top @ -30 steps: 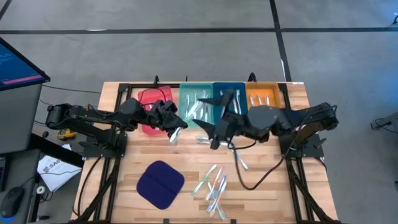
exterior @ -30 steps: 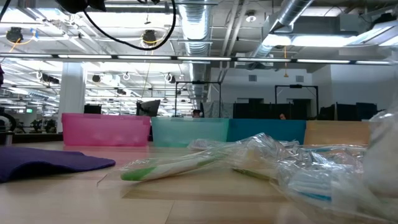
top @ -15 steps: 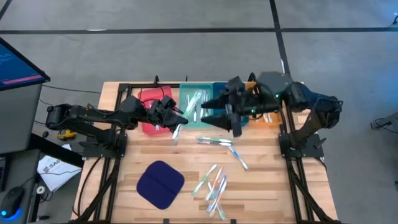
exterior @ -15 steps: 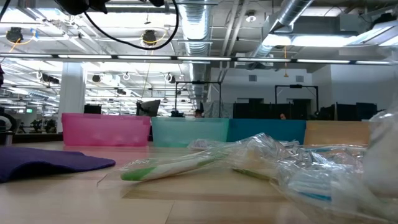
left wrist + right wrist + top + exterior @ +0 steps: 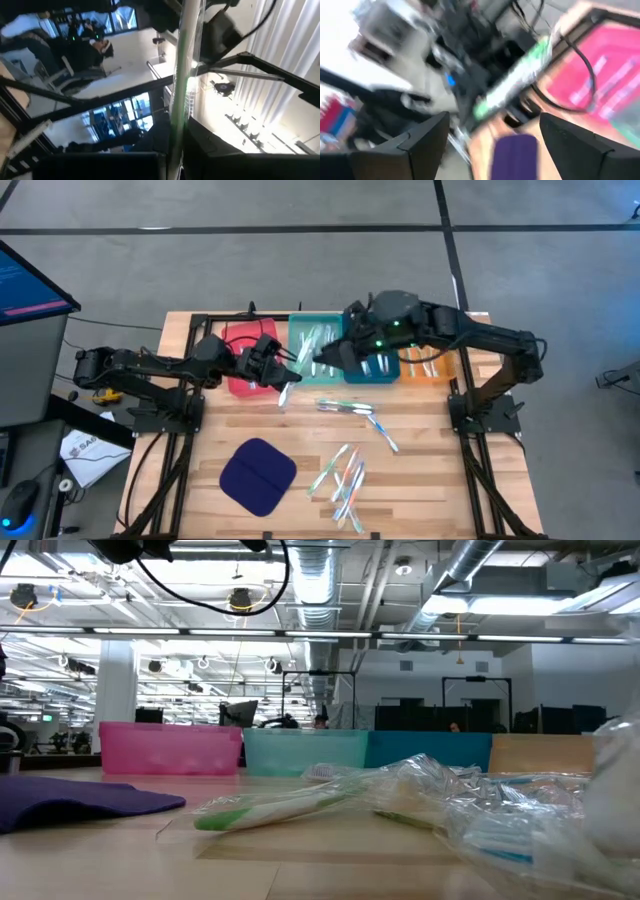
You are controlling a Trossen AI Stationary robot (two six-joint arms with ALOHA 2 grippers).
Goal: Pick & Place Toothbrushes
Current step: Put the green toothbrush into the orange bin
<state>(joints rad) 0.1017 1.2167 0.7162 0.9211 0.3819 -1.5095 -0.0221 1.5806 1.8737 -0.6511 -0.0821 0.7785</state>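
Observation:
My left gripper (image 5: pixel 274 370) is shut on a green-and-white wrapped toothbrush (image 5: pixel 285 388), held in the air near the pink tray's (image 5: pixel 243 345) near right corner. The same toothbrush (image 5: pixel 183 75) runs from top to bottom in the left wrist view. My right gripper (image 5: pixel 322 360) stands open over the teal tray (image 5: pixel 315 340), pointing at that toothbrush (image 5: pixel 517 72), with nothing between its fingers. Several more toothbrushes lie flat on the table (image 5: pixel 345 407) (image 5: pixel 340 478), and others lie in the trays. My left gripper pinches the wrapped toothbrush between its two fingers partway along. The rest sticks out on both sides, across the fingers' line. The toothbrush is lifted clear of the table and the trays. The dark fingers hide the exact place of contact.
Four trays stand in a row at the table's far edge: pink, teal, blue (image 5: pixel 375 355) and orange (image 5: pixel 425 340). A dark blue pad (image 5: pixel 258 477) lies near the front left. In the low view, crinkled wrapped toothbrushes (image 5: pixel 300 802) lie close to the camera.
My right gripper has come down a little over the trays, rolling its wrist as it went, and stays open. My left gripper has kept its place and rolled, turning the held toothbrush with it.

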